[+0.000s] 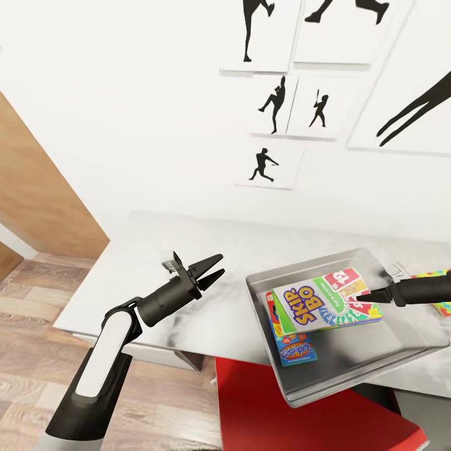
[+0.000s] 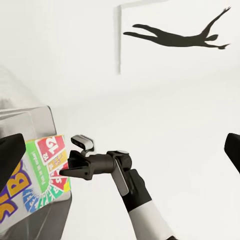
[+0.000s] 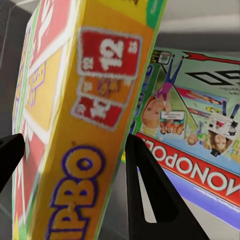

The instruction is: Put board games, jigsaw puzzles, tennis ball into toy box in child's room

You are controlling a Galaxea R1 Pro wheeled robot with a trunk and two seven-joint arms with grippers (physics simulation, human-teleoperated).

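Right gripper is clamped on the right-hand edge of the Skip-Bo board game, its fingers straddling the box edge, holding it tilted inside the toy box over the Monopoly box and a light-blue game box by the bin's near-left corner. Left gripper hangs with jaws apart and empty above the table, left of the bin. A jigsaw puzzle lies on the table just past the bin's right rim.
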